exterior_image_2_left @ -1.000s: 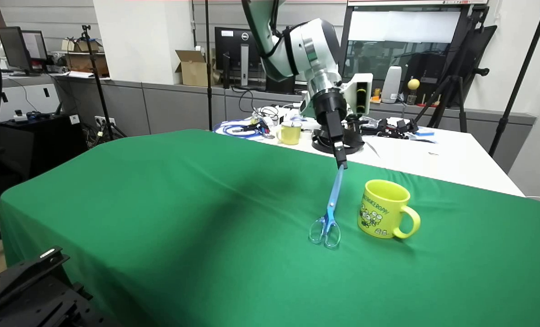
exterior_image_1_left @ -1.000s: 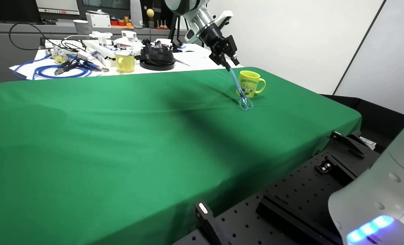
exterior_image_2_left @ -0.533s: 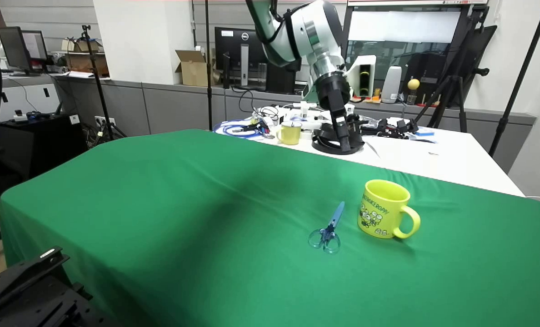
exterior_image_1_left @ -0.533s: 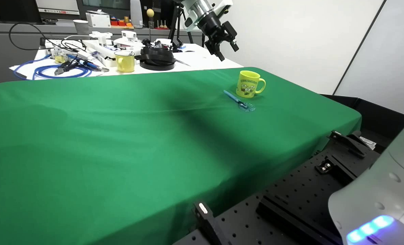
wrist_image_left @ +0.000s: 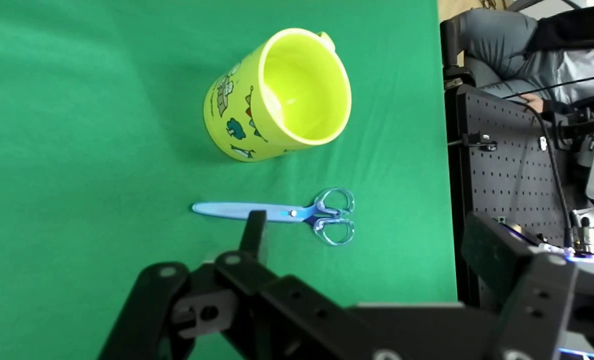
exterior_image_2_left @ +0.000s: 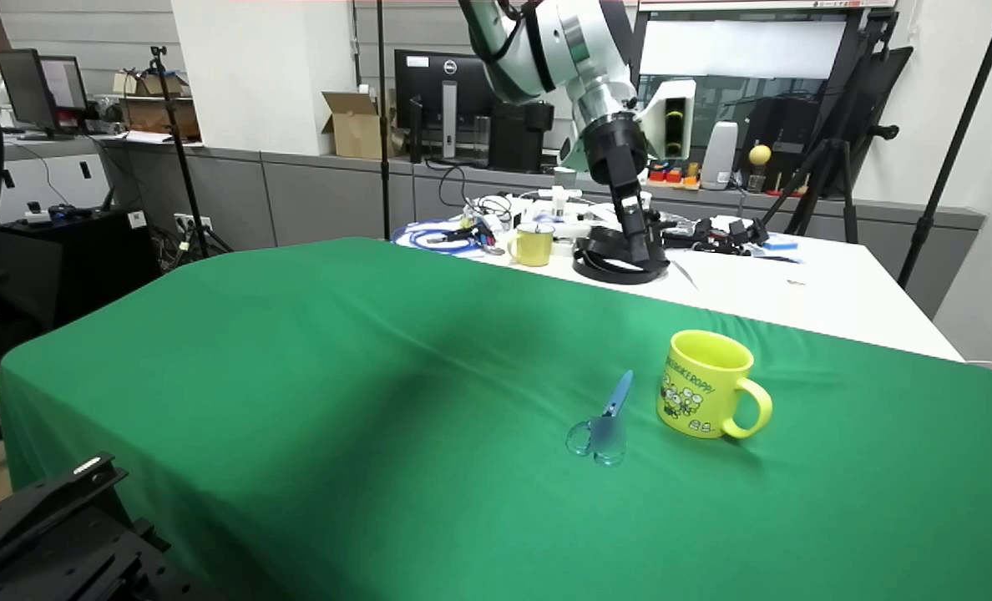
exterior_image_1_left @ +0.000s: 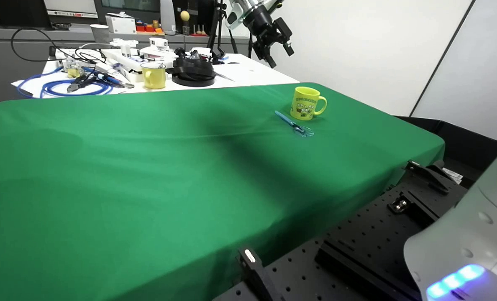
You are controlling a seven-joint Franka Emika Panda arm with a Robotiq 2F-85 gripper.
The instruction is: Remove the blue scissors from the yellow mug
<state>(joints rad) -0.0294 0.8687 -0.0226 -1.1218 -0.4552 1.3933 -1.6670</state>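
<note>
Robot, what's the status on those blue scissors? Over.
Gripper open, holding nothing. Blue scissors out of the yellow mug, lying flat beside it on the green cloth. Nothing seen in the way.

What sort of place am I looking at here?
Probably a robotics lab, perhaps within an office. An exterior view shows a robot arm, a white table cluttered with gear, and a computer monitor in the background.
</note>
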